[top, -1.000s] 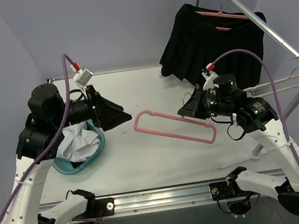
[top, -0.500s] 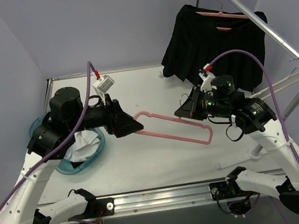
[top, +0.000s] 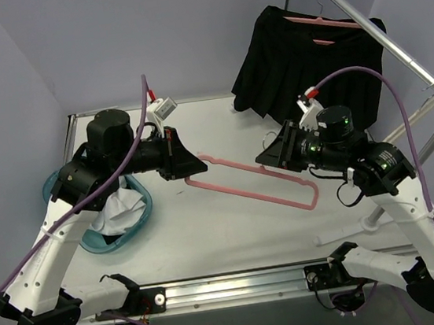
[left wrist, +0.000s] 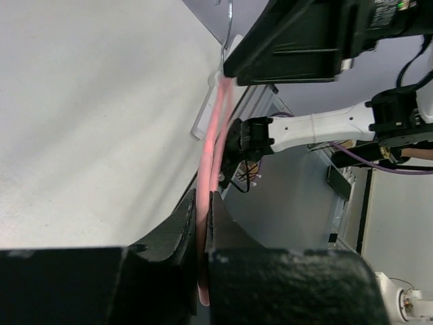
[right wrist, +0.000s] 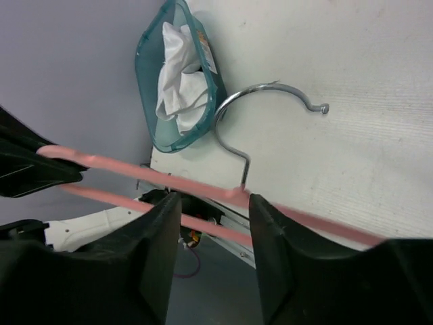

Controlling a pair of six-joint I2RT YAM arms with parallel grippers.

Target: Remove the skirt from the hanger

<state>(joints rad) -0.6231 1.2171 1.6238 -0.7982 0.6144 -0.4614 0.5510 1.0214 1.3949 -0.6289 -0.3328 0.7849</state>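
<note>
Bare pink hanger (top: 254, 190), held above bench (top: 234, 239): left end newly clamped by left pincer (top: 191, 166), swung in from the basket (top: 92, 241); right pincer (top: 268, 157) jaws now parted around hook end. Black skirt (top: 308, 64) hangs untouched on rack (top: 392, 39); removal from the held hanger seemingly done

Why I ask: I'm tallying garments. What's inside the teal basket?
Crumpled white cloth fills the teal basket. The pile hides the basket floor and anything beneath it, and from above the left arm covers part of it.
</note>
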